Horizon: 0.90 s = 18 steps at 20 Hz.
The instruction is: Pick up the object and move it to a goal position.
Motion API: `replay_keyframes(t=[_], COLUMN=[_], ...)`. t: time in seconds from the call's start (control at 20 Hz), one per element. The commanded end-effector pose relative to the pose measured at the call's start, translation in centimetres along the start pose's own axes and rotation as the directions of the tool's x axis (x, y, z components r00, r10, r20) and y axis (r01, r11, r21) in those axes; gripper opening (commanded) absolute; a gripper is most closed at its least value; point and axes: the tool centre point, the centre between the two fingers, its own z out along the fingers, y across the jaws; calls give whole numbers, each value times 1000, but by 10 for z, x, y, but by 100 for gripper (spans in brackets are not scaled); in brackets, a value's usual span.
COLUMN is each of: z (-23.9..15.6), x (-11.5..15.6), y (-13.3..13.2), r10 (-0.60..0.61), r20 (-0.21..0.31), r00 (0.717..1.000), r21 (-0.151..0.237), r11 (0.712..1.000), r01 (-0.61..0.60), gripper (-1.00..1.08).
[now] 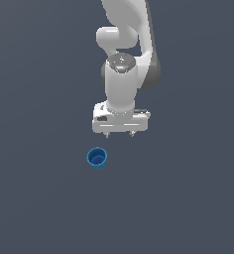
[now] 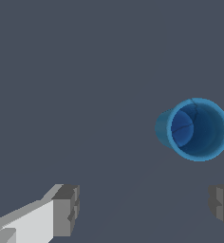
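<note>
Overhead, the white arm (image 1: 124, 64) reaches down from twelve o'clock of the exterior view, wrist pointed at the dark grey floor (image 1: 34, 198). Gripper (image 1: 120, 134) empty, jaws spread wide; only two short fingertip stubs show under the hand body in that view. Wrist view confirms: two grey finger pads (image 2: 66, 209) far apart with bare floor between them, nothing held.

Blue cup (image 1: 96, 158) stands upright on the floor, open mouth up, hollow inside visible. From the gripper it sits at about seven o'clock in the exterior view, near but clear of the fingers, no contact. In the wrist view the cup (image 2: 195, 129) appears off the line between the pads, closer to the pad at the frame edge, rim round and intact, inner base a darker blue.
</note>
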Motion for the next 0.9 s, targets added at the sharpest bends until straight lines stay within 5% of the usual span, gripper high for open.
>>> replay_keyframes(t=[0.0, 0.85], z=[0, 0], x=[0, 2], y=[0, -5], r10=[0, 29], r20=[0, 7], r00=[1000, 1000], r21=[0, -14], r11=[1000, 999], r01=[0, -29], gripper=[28, 28])
